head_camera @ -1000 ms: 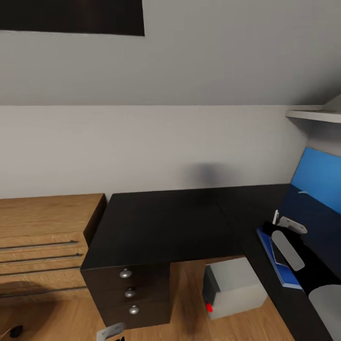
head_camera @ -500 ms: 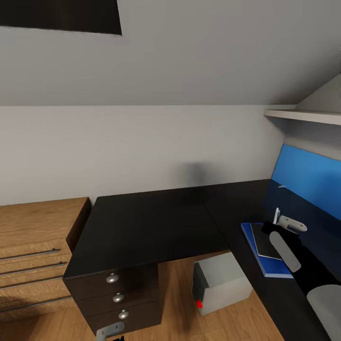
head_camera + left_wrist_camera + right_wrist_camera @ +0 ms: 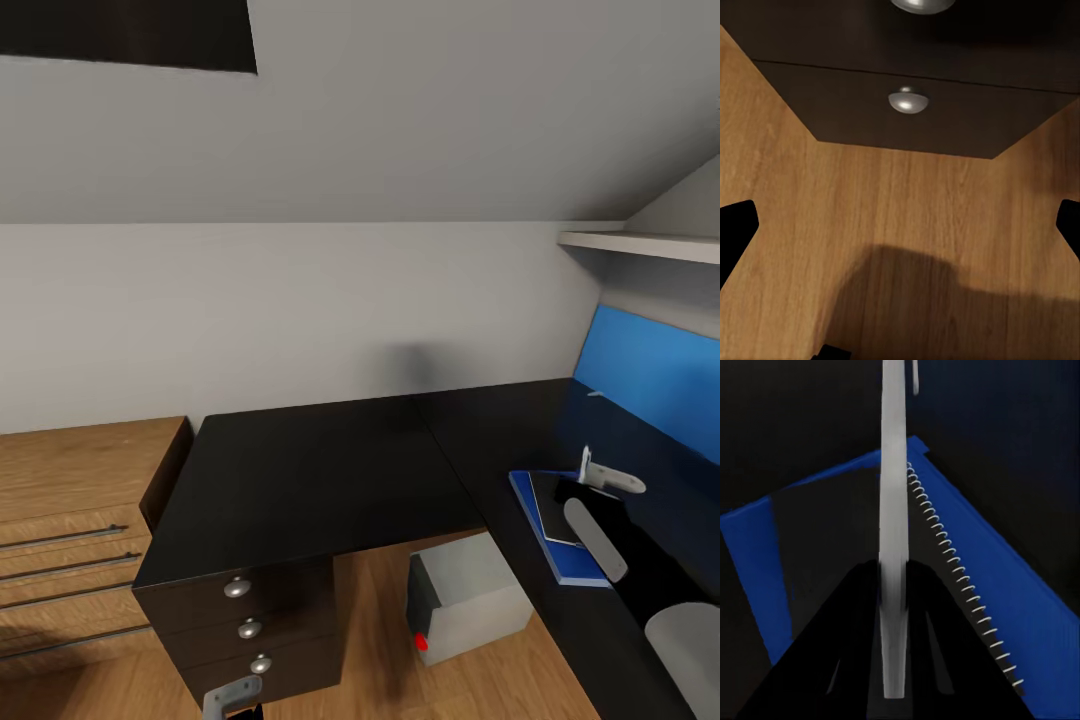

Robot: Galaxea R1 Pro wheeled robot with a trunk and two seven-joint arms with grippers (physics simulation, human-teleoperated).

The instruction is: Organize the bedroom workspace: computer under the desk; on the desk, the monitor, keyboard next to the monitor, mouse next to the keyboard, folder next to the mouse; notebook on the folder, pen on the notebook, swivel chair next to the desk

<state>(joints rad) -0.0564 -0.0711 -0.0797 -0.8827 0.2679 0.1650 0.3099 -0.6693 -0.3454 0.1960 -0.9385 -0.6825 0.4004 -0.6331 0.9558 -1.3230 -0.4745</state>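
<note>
The black-topped desk [image 3: 330,470] with its blue back panel [image 3: 650,370] runs along the wall and round to the right. On it lies the blue folder [image 3: 572,566] [image 3: 1009,581] with the black notebook [image 3: 550,508] [image 3: 825,540] on top. My right gripper [image 3: 592,478] hovers over the notebook, shut on the whitish pen [image 3: 584,461] [image 3: 892,510]. I cannot tell whether the pen touches the notebook. The grey computer [image 3: 470,595] stands on the floor under the desk. My left gripper [image 3: 232,694] [image 3: 900,232] hangs open low by the desk's drawers.
A dark drawer unit with round silver knobs [image 3: 250,628] [image 3: 907,100] sits under the desk's left end. A low light-wood cabinet [image 3: 80,500] adjoins it on the left. A white shelf [image 3: 640,243] juts out above the blue panel. A dark skylight [image 3: 120,30] sits in the sloped ceiling.
The view swung right a second ago and has held since. My right gripper with the pen has dropped slightly over the notebook. The left gripper stays put.
</note>
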